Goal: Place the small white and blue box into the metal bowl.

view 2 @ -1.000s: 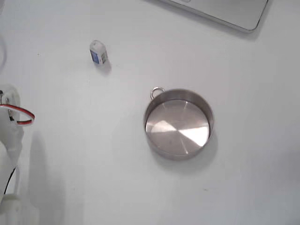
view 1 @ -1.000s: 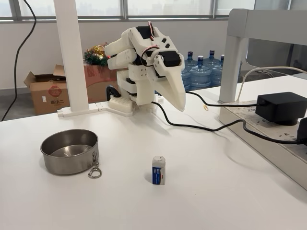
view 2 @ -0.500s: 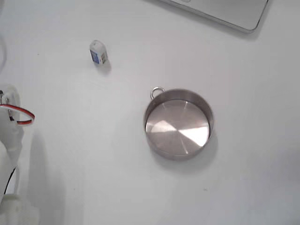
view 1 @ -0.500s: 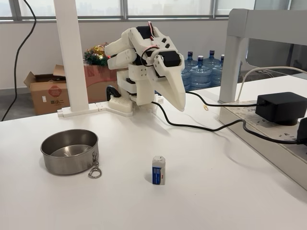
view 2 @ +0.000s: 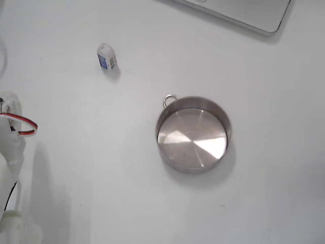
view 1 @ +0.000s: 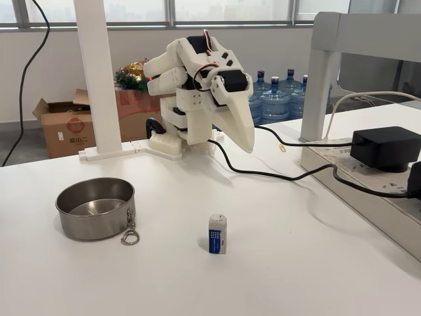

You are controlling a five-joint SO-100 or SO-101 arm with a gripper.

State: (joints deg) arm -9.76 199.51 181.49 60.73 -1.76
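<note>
Box (view 1: 218,234) stands upright, well apart from raised gripper (view 1: 245,141).

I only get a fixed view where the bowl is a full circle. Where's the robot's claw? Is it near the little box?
Observer: No. In a fixed view the gripper hangs raised, pointing down, jaws looking shut, well behind the small white and blue box.
Operator: Is the box lying flat?
Observer: It stands upright, with its blue panel facing that camera.
Operator: Is anything else by it?
Observer: A black cable lies on the table behind the box, not touching it.
</note>
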